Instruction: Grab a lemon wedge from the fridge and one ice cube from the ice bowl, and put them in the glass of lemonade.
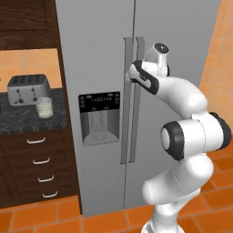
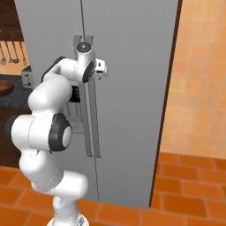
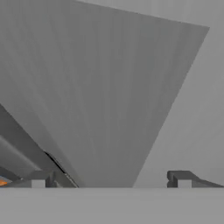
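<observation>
Nearest, the gripper (image 3: pixel 109 179) is held at the closed fridge (image 1: pixel 98 54) handles, jaws spread wide and empty. Nothing is judged done: the glass of lemonade (image 1: pixel 44 107) waits on the far-left surface beside a toaster (image 1: pixel 28 88).

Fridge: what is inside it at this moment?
Nothing inside can be seen. Both doors of the fridge are shut, covering the shelves and any lemon wedge. The open tool is up against the door handles.
</observation>
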